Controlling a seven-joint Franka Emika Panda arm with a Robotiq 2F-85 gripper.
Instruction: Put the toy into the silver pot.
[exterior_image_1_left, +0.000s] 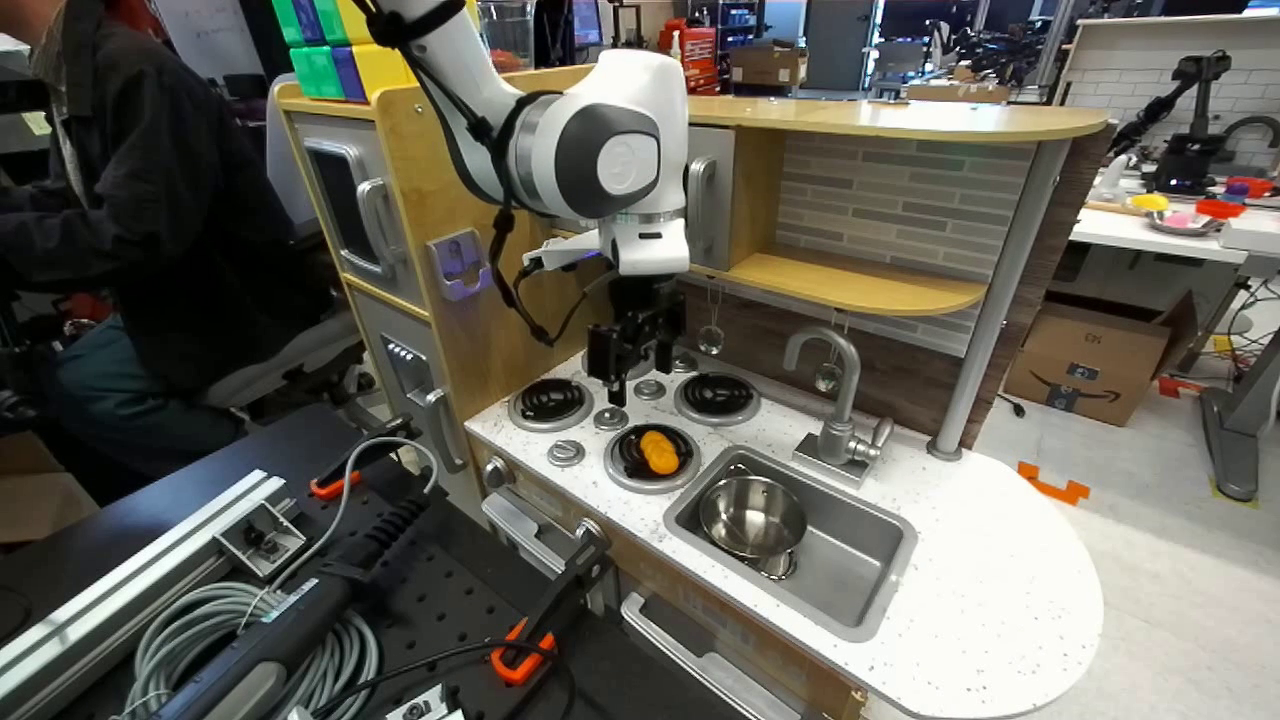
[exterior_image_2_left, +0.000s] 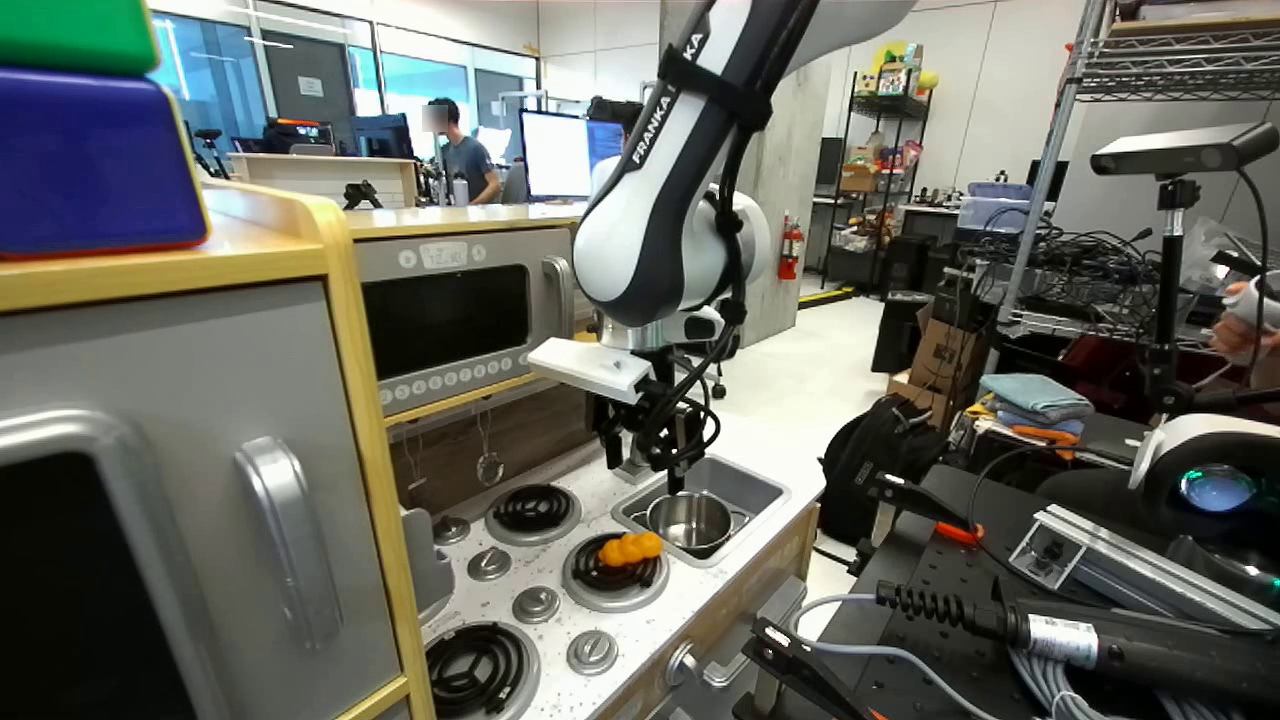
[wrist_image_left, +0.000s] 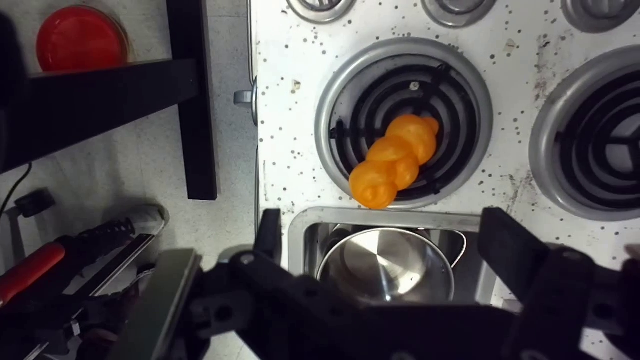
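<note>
In the wrist view, the orange toy (wrist_image_left: 394, 154) lies on a burner (wrist_image_left: 465, 125), twelve o'clock from the silver pot (wrist_image_left: 385, 265) in the sink (wrist_image_left: 430, 220); the end effector (wrist_image_left: 381, 225) has jaws apart.

Bright ext. pics, wrist-cam pot (wrist_image_left: 387, 265) glare

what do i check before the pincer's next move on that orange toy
1. Pincer open: ok, fingers wide apart, nothing gripped.
2. Orange toy in sight: ok, it lies on the burner next to the sink.
3. Pincer lined up on the toy: not ok, in the wrist view it lies beyond the fingers, not between them.
4. Silver pot ready: ok, in the sink, uncovered, nothing seen inside.
5. Toy not snagged on the burner: cannot tell, its underside is hidden.
</note>
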